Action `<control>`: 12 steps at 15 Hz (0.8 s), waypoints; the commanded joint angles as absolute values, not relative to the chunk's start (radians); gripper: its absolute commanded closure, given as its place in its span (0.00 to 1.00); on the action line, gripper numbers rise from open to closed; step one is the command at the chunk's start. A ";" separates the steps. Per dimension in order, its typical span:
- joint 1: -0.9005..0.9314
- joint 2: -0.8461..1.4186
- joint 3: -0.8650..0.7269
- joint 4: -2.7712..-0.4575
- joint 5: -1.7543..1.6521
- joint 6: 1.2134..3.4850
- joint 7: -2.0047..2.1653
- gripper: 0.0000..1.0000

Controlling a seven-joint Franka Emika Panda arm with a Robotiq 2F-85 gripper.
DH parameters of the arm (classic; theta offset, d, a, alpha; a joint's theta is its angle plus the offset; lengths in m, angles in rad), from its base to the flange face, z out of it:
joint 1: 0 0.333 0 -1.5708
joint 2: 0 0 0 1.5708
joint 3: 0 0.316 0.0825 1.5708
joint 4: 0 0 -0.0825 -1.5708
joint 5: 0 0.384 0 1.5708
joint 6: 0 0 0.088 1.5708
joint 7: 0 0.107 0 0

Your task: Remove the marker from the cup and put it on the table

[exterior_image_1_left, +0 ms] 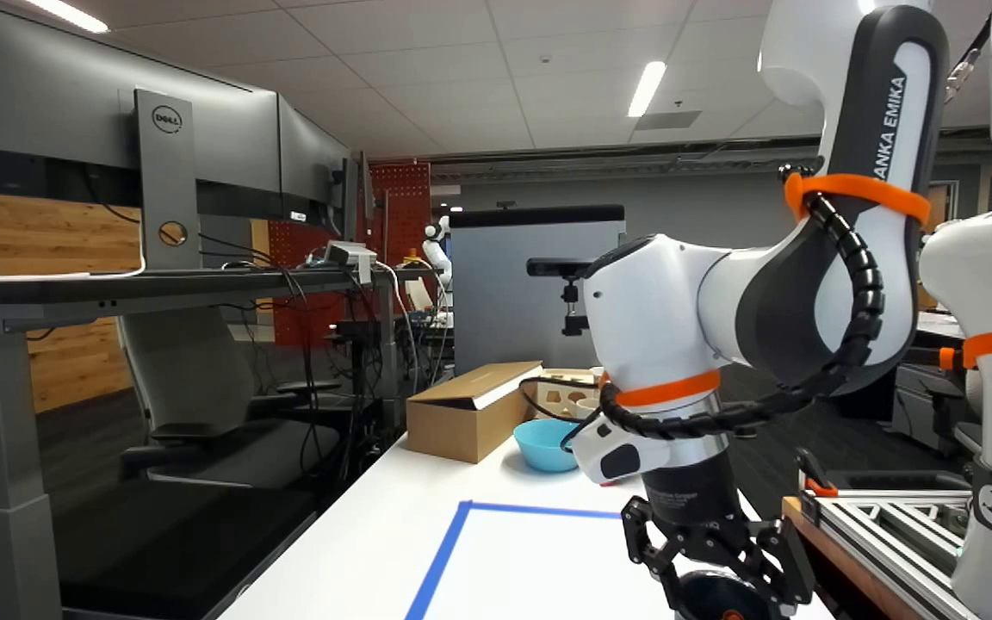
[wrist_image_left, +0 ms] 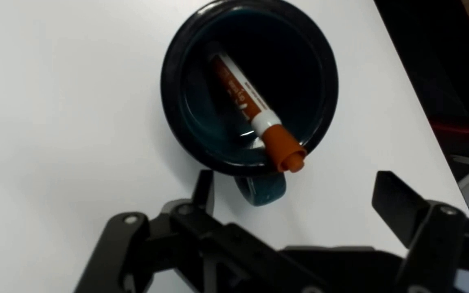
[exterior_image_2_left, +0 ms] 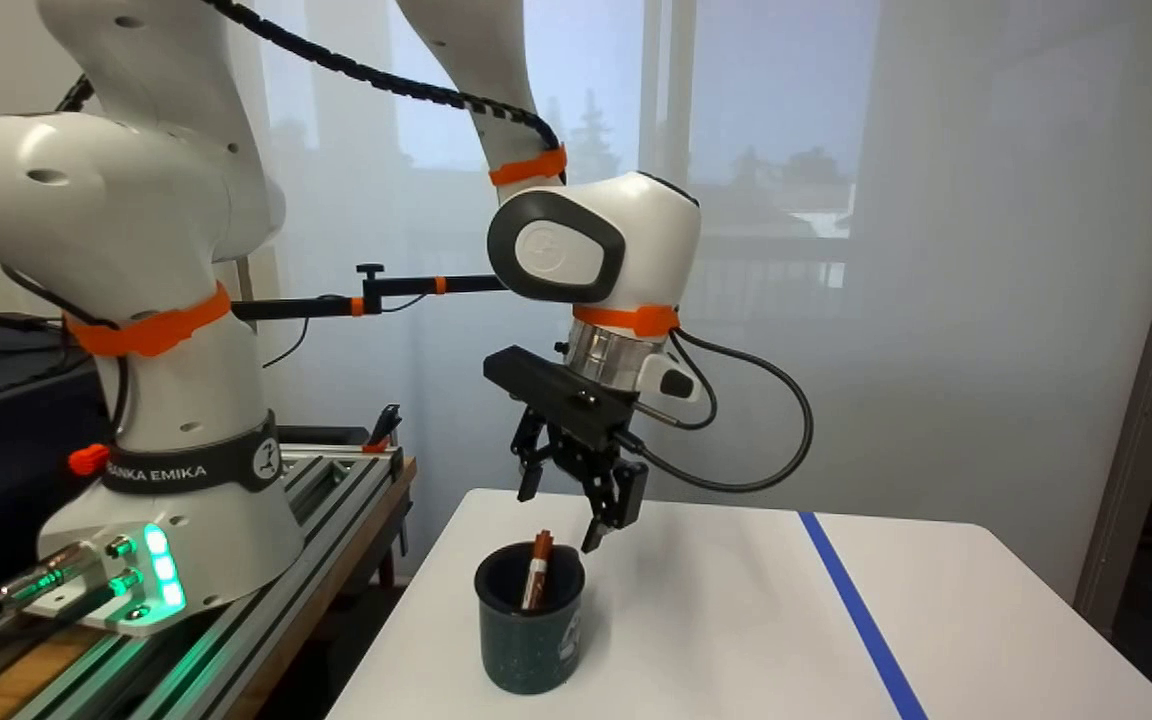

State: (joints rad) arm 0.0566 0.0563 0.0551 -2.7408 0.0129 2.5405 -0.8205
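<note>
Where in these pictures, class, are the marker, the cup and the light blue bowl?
Marker (wrist_image_left: 251,102), wrist view: on its barrel.
Cup (exterior_image_2_left: 526,643), in an exterior view: on its outer wall.
Light blue bowl (exterior_image_1_left: 544,447), in an exterior view: on its outer wall.

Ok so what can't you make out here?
Lower end of the marker: wrist view, lost in shadow; in an exterior view, hidden by the cup.
The marker's small print: wrist view, too blurred to read.
Floor of the blue bowl: in an exterior view, hidden by its near wall.
</note>
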 commanded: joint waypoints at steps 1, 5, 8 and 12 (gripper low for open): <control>0.049 -0.027 0.052 -2.757 -0.044 2.469 -0.743 0.00; 0.052 -0.064 0.049 -2.755 -0.043 2.405 -0.708 0.00; 0.051 -0.072 0.045 -2.752 -0.055 2.371 -0.679 0.00; 0.043 -0.046 0.031 -2.741 -0.087 2.359 -0.652 0.00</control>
State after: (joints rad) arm 0.0525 -0.0367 0.0390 -2.7426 -0.0412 2.3851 -0.6874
